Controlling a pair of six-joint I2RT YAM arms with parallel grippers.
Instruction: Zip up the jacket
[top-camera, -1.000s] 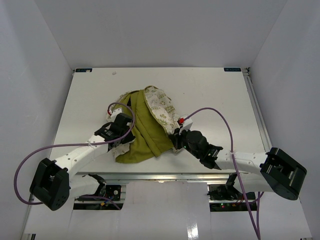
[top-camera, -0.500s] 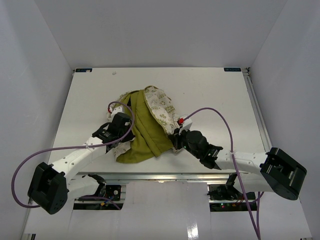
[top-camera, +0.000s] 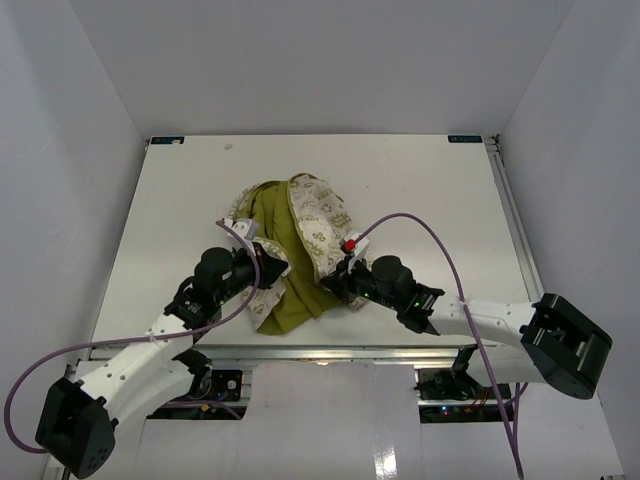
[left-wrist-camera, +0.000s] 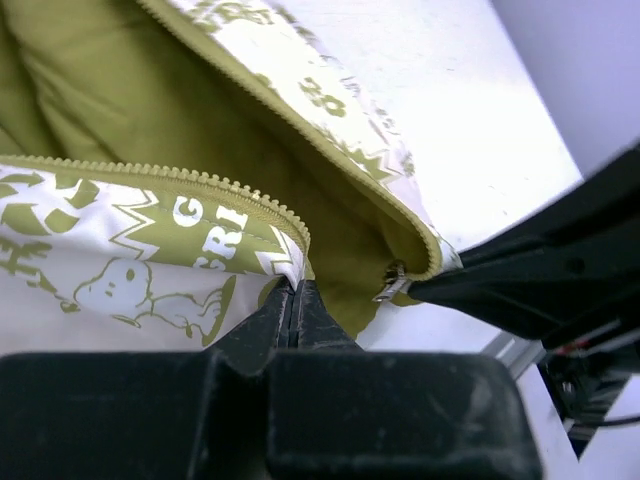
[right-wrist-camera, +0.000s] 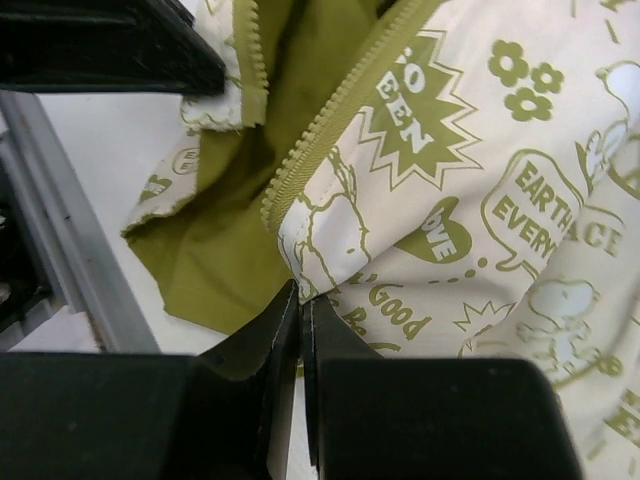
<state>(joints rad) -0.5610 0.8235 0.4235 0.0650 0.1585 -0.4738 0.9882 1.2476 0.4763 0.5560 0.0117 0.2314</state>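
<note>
The jacket (top-camera: 312, 215) lies open in the middle of the table, cream print outside and olive lining (top-camera: 275, 225) showing. My left gripper (top-camera: 268, 268) is shut on the bottom corner of one cream front panel (left-wrist-camera: 150, 250), right at the end of its zipper teeth (left-wrist-camera: 200, 183). My right gripper (top-camera: 336, 284) is shut on the bottom corner of the other printed panel (right-wrist-camera: 450, 200), beside its zipper teeth (right-wrist-camera: 335, 110). In the left wrist view, a metal zipper slider (left-wrist-camera: 394, 284) hangs at that panel's edge. The left gripper (left-wrist-camera: 294, 290) and right gripper (right-wrist-camera: 302, 297) each pinch fabric.
The white table (top-camera: 420, 180) ends in a metal rail (top-camera: 330, 352) along the near edge, just behind both wrists. White walls enclose the left, back and right sides. Purple cables (top-camera: 440, 245) loop over each arm. The right gripper's black body (left-wrist-camera: 560, 260) sits close to the left gripper.
My left gripper has shut on the jacket's panel corner and its arm has swung nearer and inward. The right gripper has shifted slightly left, and the jacket's bottom edge has bunched narrower.
</note>
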